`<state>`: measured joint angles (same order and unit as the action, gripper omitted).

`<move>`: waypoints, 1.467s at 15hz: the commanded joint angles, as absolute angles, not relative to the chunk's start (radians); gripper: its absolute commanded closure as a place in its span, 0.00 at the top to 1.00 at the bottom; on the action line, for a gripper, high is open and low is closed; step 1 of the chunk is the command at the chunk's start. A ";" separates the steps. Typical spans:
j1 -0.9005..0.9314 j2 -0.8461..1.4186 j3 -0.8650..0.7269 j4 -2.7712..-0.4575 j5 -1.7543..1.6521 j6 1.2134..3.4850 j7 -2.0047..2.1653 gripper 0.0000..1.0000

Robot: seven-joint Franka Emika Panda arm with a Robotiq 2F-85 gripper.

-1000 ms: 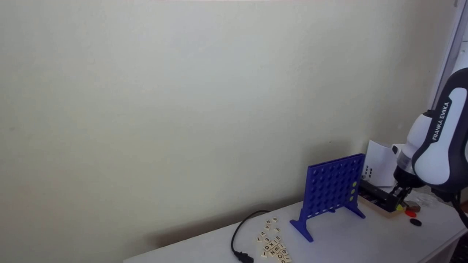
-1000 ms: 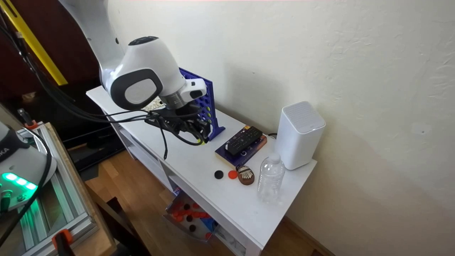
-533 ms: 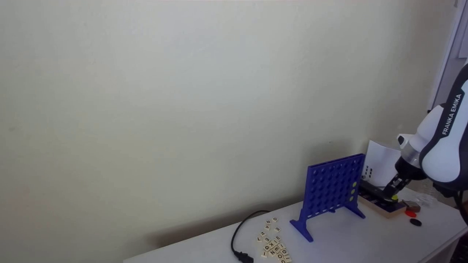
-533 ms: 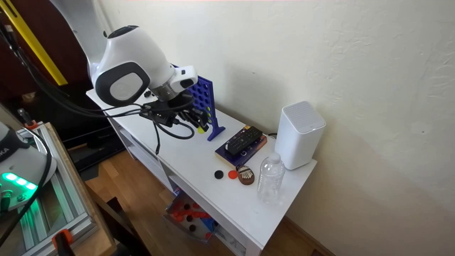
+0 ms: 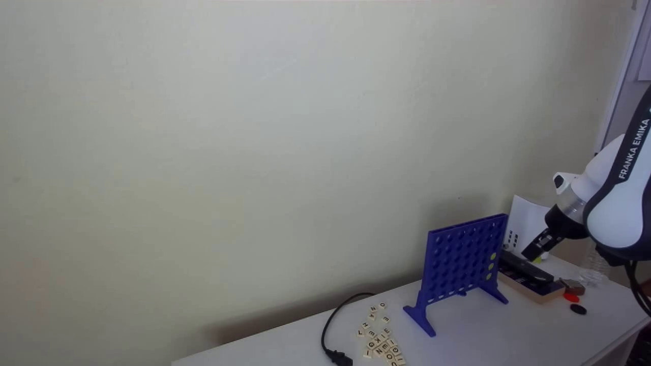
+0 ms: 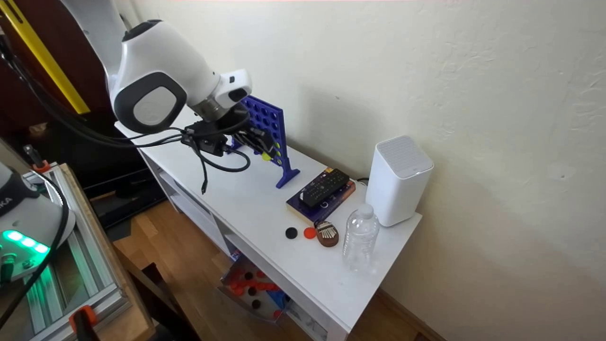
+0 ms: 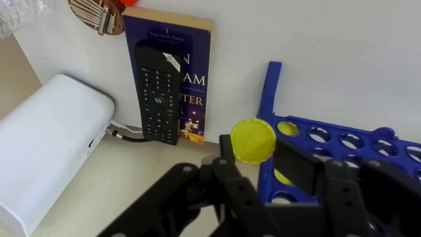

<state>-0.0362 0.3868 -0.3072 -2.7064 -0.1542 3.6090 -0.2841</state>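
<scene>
Within the narrow grip of the hand (image 7: 254, 146), a thin yellow disc (image 7: 252, 140) with a finely ridged rim is held, clear of the tabletop (image 6: 258, 203). At four o'clock from it in the wrist view stands a blue plastic frame (image 7: 335, 136), a lattice of round holes; in an exterior view disc and frame are apart, with more yellow discs (image 5: 493, 256) in the end column. At ten o'clock lies a thick paperback (image 7: 194, 65) with a glossy dark-blue cover, a long black remote (image 7: 159, 98) of small raised buttons on top. At nine o'clock rests a smooth white box (image 7: 56, 138) with rounded edges. Farther, near ten again, come a rounded wooden thumb piano (image 7: 98, 14) with thin metal tines and a clear, ribbed plastic bottle (image 7: 19, 14). Farthest off, between seven and eight o'clock from the frame in an exterior view, square cream letter tiles (image 5: 384, 346) lie scattered beside a black cable (image 5: 324, 325).
</scene>
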 commanded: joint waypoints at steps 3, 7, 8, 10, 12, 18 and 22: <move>-0.036 0.315 -0.279 -2.773 -0.109 3.688 -0.317 0.13; -0.047 0.327 -0.257 -2.745 -0.111 3.729 -0.313 0.13; -0.047 0.321 -0.254 -2.751 -0.111 3.740 -0.315 0.13; -0.043 0.312 -0.252 -2.763 -0.107 3.769 -0.321 0.13; -0.052 0.323 -0.242 -2.743 -0.115 3.785 -0.314 0.13; -0.052 0.308 -0.235 -2.770 -0.112 3.838 -0.318 0.13; -0.059 0.320 -0.230 -2.755 -0.117 3.854 -0.312 0.13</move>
